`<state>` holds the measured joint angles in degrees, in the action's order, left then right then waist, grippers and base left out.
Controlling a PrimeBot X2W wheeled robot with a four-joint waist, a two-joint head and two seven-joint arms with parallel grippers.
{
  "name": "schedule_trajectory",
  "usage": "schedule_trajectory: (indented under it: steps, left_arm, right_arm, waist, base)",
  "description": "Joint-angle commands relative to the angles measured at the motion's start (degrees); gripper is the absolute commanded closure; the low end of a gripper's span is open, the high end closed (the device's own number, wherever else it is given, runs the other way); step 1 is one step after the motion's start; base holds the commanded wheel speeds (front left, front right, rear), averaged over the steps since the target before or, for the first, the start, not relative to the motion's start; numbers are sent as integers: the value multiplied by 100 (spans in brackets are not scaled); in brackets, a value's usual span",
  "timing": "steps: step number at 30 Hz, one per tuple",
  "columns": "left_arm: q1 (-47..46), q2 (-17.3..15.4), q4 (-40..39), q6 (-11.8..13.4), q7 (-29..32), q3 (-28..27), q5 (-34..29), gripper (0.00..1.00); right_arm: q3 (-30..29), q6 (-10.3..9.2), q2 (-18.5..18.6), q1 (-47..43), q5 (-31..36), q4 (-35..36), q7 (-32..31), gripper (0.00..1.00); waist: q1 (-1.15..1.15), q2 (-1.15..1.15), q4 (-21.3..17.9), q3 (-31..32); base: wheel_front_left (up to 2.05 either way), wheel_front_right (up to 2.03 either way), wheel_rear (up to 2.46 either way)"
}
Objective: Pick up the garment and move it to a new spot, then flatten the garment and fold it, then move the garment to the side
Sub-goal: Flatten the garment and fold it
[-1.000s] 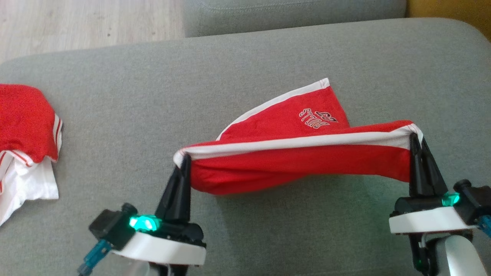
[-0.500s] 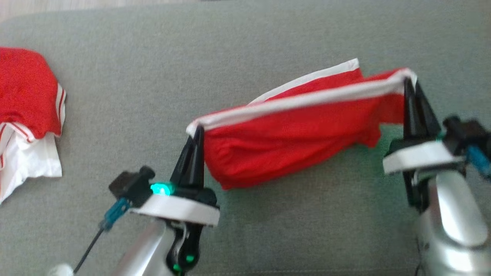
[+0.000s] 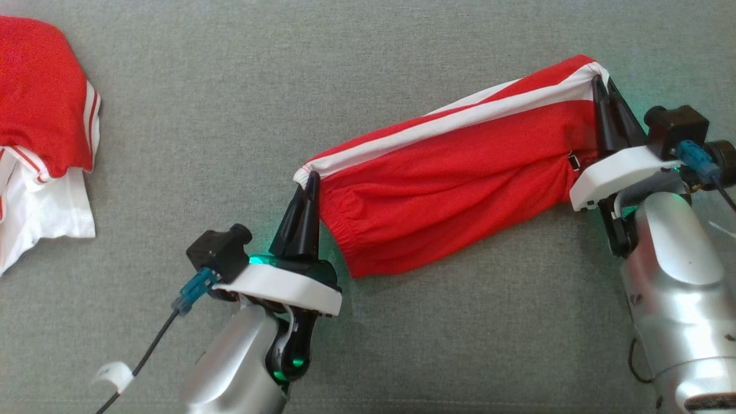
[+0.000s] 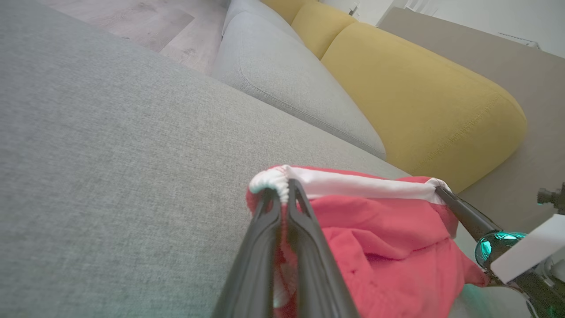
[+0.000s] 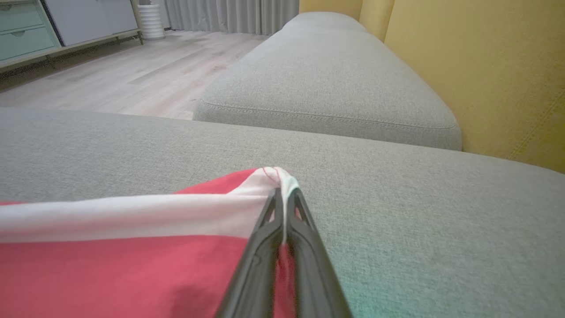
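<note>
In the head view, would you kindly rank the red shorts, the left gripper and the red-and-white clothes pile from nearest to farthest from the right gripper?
1. Red shorts: gripped at their white-striped corner by the right gripper.
2. Left gripper: lower left, gripping the shorts' other corner.
3. Red-and-white clothes pile: far left on the grey cushion.

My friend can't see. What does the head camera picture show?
A red garment with a white stripe is stretched between the left gripper and the right gripper, each shut on one end, over a grey sofa cushion. More red and white clothes lie at the left edge.
</note>
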<state>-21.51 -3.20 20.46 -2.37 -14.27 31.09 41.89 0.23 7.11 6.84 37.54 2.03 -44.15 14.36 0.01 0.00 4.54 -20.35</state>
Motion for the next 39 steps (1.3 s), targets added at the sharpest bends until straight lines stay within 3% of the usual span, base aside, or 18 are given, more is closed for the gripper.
schedule_trajectory:
  steps: [1,3,4,5,6,7,9,10,11,12,19,27,39]
  left_arm:
    - [-187,0,-118,-27,-59,-135,32,100]
    - [-205,9,-70,-30,-64,-111,37,100]
    - [-210,13,-47,-29,-65,-100,39,100]
    - [-212,16,-22,-23,-66,-84,41,100]
    - [-206,18,5,-11,-67,-69,48,100]
    - [-195,19,27,4,-67,-49,55,100]
    - [-167,21,68,51,-58,-1,51,60]
    - [-149,19,83,76,-45,23,35,35]
    - [-129,4,94,96,-23,50,13,3]
    - [-103,-21,101,120,10,77,-10,0]
    - [143,-290,-67,279,91,156,-159,0]
    - [530,-803,-591,627,58,80,-448,0]
    - [1139,-1266,-1444,1103,64,-183,-500,0]
  right_arm:
    - [133,37,40,148,-23,75,59,100]
    - [147,37,40,234,-41,-67,60,100]
    - [147,37,39,264,-47,-109,61,90]
    - [139,37,36,284,-55,-147,61,68]
    - [132,37,29,293,-67,-197,62,29]
    - [140,37,20,302,-79,-234,62,0]
    - [174,37,11,307,-104,-286,62,0]
    - [196,37,11,303,-118,-312,62,0]
    - [211,37,10,292,-146,-342,62,0]
    - [225,37,16,279,-175,-378,62,0]
    - [374,37,137,233,-454,-677,47,0]
    - [622,37,404,145,-985,-745,-217,0]
    - [949,37,913,-101,-1914,-973,-1432,0]
  waist:
    - [-1,0,5,0]
    - [-1,0,2,10]
    - [-1,0,-4,21]
    - [-1,0,-12,39]
    - [-1,0,-23,66]
    - [-1,0,-33,95]
    - [-1,0,-55,166]
    - [-1,0,-66,206]
    - [-1,0,-76,250]
    - [-1,0,-86,294]
    - [-1,0,-138,623]
    - [-1,0,-70,1131]
    - [-1,0,492,1199]
  base:
    - [0,0,0]
    - [0,0,0]
    - [0,0,0]
    - [0,0,0]
    - [0,0,0]
    - [0,0,0]
    - [0,0,0]
    - [0,0,0]
    - [0,0,0]
    - [0,0,0]
    - [0,0,0]
    - [0,0,0]
    - [0,0,0]
